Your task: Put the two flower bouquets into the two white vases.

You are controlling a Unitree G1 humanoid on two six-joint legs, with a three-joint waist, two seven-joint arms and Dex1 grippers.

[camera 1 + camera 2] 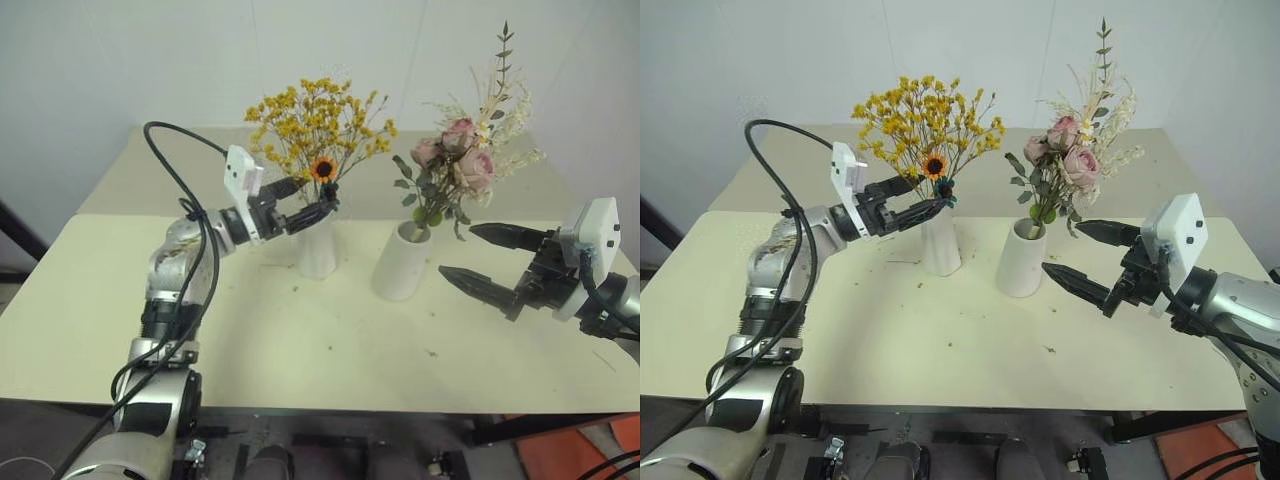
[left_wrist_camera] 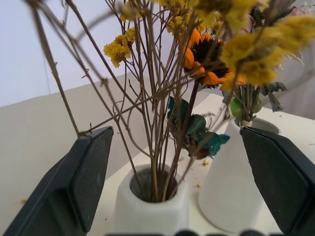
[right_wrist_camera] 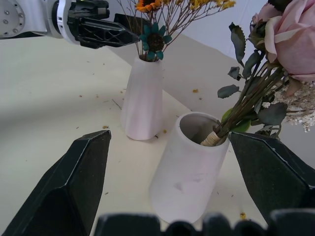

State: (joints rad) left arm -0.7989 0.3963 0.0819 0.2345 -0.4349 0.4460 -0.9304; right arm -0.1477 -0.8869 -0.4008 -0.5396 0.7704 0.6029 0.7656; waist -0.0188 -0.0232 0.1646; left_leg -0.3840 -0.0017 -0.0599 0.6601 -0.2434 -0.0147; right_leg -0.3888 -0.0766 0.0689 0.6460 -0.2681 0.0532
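Note:
The yellow-orange bouquet (image 1: 315, 125) with its small sunflower stands in the slim white vase (image 1: 318, 248); its thin brown stems go down into the mouth (image 2: 150, 189). My left gripper (image 1: 318, 196) is open just above that mouth, its fingers (image 2: 83, 172) on either side of the stems and apart from them. The pink rose bouquet (image 1: 460, 155) stands in the wider white vase (image 1: 400, 265) next to it. My right gripper (image 1: 457, 250) is open and empty, level, just right of the wider vase (image 3: 187, 167).
Both vases stand near the middle of a cream table (image 1: 300, 340) strewn with small flower crumbs. A second table (image 1: 170, 170) adjoins it at the back by the white wall. A black cable (image 1: 175, 170) loops over my left arm.

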